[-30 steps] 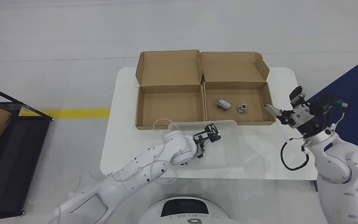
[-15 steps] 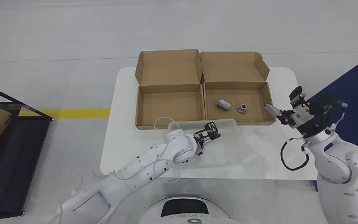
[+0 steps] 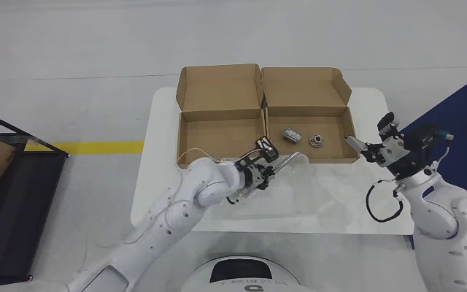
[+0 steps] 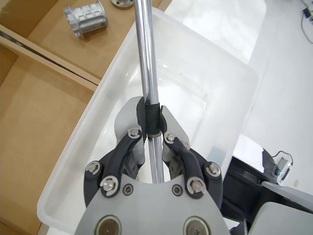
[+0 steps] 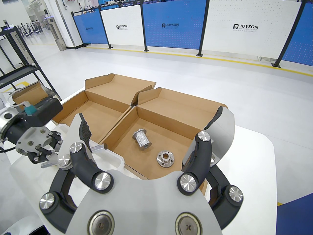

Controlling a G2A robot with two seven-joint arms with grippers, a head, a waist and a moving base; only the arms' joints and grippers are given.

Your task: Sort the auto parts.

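Now the left tool (image 4: 150, 119) pinches a polished steel rod (image 4: 144, 50) above the clear plastic tub (image 4: 210, 50), its long axis pointing at the brown cardboard box (image 4: 49, 50) holding two metal parts (image 4: 85, 19).

The top camera looked steeply down from above the arms onto the whole white worktop (image 3: 157, 182), the left cardboard box (image 3: 219, 139) and the right cardboard box (image 3: 333, 128). The left wrist camera sat close behind the left tool (image 4: 151, 119), facing along its steel rod (image 4: 144, 37) over the clear bin (image 4: 254, 79). The right wrist camera looked low past the right tool (image 5: 151, 117) across both boxes; all three views shared the ribbed cylinder (image 3: 292, 135) and flanged hub (image 3: 316, 139).
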